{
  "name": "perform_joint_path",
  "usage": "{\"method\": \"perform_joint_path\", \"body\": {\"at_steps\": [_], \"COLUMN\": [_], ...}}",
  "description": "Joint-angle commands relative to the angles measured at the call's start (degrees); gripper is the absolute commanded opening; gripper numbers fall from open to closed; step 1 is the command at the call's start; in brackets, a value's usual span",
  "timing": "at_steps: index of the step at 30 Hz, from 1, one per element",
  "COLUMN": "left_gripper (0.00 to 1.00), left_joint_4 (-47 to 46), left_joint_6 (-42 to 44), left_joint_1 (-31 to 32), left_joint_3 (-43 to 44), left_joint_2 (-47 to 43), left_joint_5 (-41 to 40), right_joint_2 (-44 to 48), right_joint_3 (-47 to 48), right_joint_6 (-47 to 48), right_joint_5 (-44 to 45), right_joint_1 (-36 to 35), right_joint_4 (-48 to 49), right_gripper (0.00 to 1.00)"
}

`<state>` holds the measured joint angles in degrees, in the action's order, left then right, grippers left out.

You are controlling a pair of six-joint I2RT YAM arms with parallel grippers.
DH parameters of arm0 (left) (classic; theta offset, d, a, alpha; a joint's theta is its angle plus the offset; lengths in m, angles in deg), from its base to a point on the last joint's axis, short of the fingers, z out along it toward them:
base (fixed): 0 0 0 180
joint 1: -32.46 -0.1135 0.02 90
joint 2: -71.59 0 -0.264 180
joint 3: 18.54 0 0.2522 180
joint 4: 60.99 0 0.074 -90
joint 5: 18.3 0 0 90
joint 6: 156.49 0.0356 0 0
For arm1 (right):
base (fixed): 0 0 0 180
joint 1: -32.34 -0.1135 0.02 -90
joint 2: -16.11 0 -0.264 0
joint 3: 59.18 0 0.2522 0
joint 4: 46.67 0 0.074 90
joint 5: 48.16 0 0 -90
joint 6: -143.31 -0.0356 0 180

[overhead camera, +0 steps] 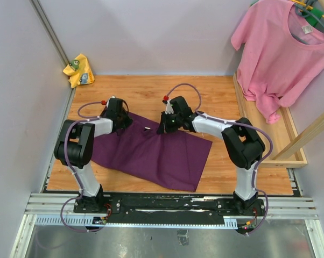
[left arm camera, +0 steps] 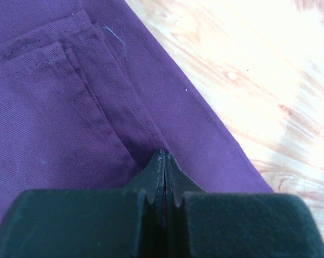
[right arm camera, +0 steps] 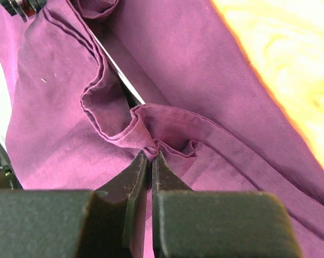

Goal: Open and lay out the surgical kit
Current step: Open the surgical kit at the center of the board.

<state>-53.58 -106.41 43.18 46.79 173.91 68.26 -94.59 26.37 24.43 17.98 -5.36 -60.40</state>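
dark purple cloth wrap (overhead camera: 151, 156), the folded outer cover of the surgical kit, lies flat on a pale wooden table (overhead camera: 216, 97), slanting across it in front of both arm bases. it is mostly closed, so the task is at its first step: unwrapping.

the left gripper (overhead camera: 123, 124) sits at the wrap's far left corner. its black jaws are pressed together at the edge of a stack of hemmed layers, and a sliver of purple shows in the slit between them, so it appears to be pinching one layer of cloth.

the right gripper (overhead camera: 163, 129) sits on the wrap's far edge, near its middle. its jaws are clenched on a bunched fold of the cloth, which is lifted a little and puckers around the tips. just beyond that fold, inside the wrap, a thin bright straight edge (right arm camera: 116, 72) shows; it may be the rim of the steel tray, but too little shows to be sure. no forceps, scissors or gauze can be seen.

judgement: both arms have a hold along the wrap's far edge, and the flap is ready to be opened. the next move calls for raising both pinched points together and carrying the flap away from the wrap's centre, slowly enough that the cloth does not drag whatever lies inside it. if the left pinch holds several layers, the flap will not peel free.
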Motion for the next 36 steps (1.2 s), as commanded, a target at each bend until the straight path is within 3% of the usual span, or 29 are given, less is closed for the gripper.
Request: {"method": "perform_joint_path", "body": {"at_steps": [1,8,22,30,36], "left_gripper": [0.00,0.00,0.00,0.01,0.20], "left_joint_4": [3.59,5.38,11.59,9.99,8.57], "left_joint_6": [0.31,0.15,0.31,-1.25,-2.27], "left_joint_1": [-0.26,-1.09,-4.33,-5.71,-6.72], "left_joint_3": [1.85,11.73,36.16,36.73,33.97], "left_joint_2": [5.85,12.42,27.71,26.08,18.82], "left_joint_5": [-1.75,-0.91,1.88,4.39,6.04], "right_joint_2": [-4.39,-10.32,-26.99,-17.53,-8.67], "right_joint_3": [2.87,11.64,40.17,35.20,29.37], "right_joint_6": [4.06,5.65,5.45,7.07,9.56], "right_joint_5": [5.24,4.51,-1.96,-5.78,-6.79], "right_joint_1": [4.40,9.23,16.19,15.26,13.37], "right_joint_4": [-6.06,-7.23,-11.15,-5.66,-5.26], "right_gripper": [0.01,0.01,0.01,0.01,0.01]}}
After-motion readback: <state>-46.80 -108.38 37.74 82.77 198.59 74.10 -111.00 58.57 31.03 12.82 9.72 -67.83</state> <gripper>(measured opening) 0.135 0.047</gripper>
